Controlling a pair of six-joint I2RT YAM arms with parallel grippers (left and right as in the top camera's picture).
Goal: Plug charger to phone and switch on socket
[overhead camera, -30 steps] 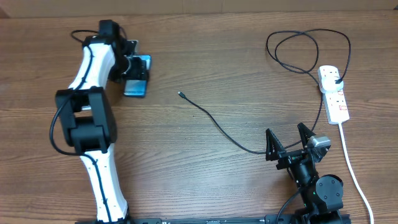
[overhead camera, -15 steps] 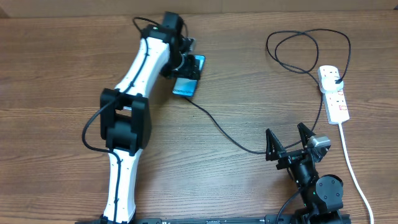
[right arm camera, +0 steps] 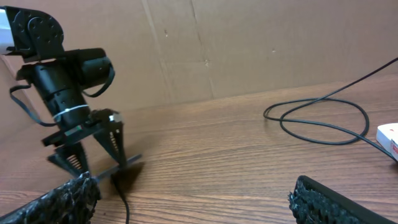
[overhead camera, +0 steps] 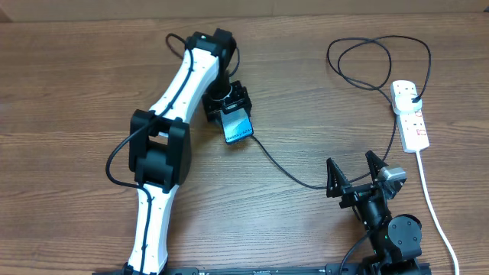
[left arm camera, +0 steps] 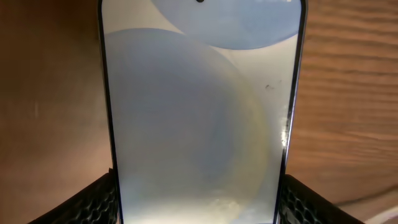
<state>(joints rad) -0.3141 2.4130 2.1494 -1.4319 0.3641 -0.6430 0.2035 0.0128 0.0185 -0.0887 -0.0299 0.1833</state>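
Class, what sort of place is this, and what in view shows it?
Likely a robotics lab bench: a left arm and right arm fixed at a wooden table, a cardboard backdrop, and a phone and socket as test props.

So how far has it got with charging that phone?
The plug of the charger already seems seated in the socket. Right now the left gripper grips the phone just where the cable's free end lies; whether they are joined I cannot tell. The right gripper stands open, empty. Left to do: likely the connection, then flicking the socket's switch.
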